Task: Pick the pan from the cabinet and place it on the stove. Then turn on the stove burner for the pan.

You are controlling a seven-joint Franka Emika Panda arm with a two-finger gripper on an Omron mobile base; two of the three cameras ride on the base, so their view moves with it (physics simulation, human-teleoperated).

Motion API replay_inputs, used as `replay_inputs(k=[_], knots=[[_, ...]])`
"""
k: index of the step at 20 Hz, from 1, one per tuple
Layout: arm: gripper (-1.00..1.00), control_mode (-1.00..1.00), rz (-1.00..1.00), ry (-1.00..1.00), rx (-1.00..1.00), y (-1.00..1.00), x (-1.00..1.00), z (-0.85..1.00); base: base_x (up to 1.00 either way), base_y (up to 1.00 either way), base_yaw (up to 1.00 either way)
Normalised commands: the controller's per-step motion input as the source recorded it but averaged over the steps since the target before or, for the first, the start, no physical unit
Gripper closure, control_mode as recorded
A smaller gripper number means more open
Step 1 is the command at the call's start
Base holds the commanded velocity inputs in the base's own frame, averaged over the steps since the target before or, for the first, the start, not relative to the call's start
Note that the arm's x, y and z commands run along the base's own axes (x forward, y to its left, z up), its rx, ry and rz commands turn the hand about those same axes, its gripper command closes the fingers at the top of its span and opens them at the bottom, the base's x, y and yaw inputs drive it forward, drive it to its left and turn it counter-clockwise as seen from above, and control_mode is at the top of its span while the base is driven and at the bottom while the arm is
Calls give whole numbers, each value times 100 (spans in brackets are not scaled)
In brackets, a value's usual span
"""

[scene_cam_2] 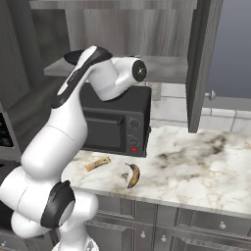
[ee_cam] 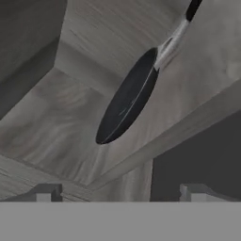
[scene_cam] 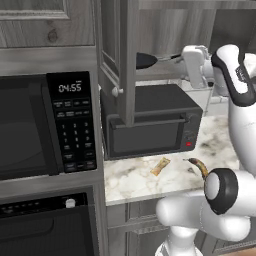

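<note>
Setting: you are looking at a simulated kitchen of grey weathered wood-grain cabinetry over a white marble-veined counter.
Pan: your round shallow black frying pan lies flat on the shelf inside the open cabinet; in the left base view its dark rim shows just right of the door edge. Its thin silver-grey handle runs away from the bowl toward the far side of the shelf and ends in a dark tip.
Cabinet: the tall grey wood-grain wall cabinet stands open above the counter, with its raised-panel door swung toward you and a small round knob at the door's lower edge.
Gripper: your white two-finger gripper faces the shelf edge, near the pan but apart from it. Its small dark fingertips stand wide apart with nothing between them. In the left base view the white hand sits at shelf height, just right of the pan.
Below the shelf: a black boxy toaster oven with a red button on its right panel sits on the counter under the cabinet.
Counter items: a brown-spotted yellow banana lies near the front edge, and a small tan bread-like strip lies to its left.
Far left: a black built-in microwave with a lit clock sits in the wall, above a black built-in oven.
</note>
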Motion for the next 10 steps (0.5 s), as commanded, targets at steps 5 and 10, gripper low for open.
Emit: replay_inputs(k=[5, 10], knots=[[-100, -100, -20, 4, 1, -36, 51, 3, 0, 0, 0], [-100, -100, -18, 6, 1, -27, 55, 3, 0, 0, 0]])
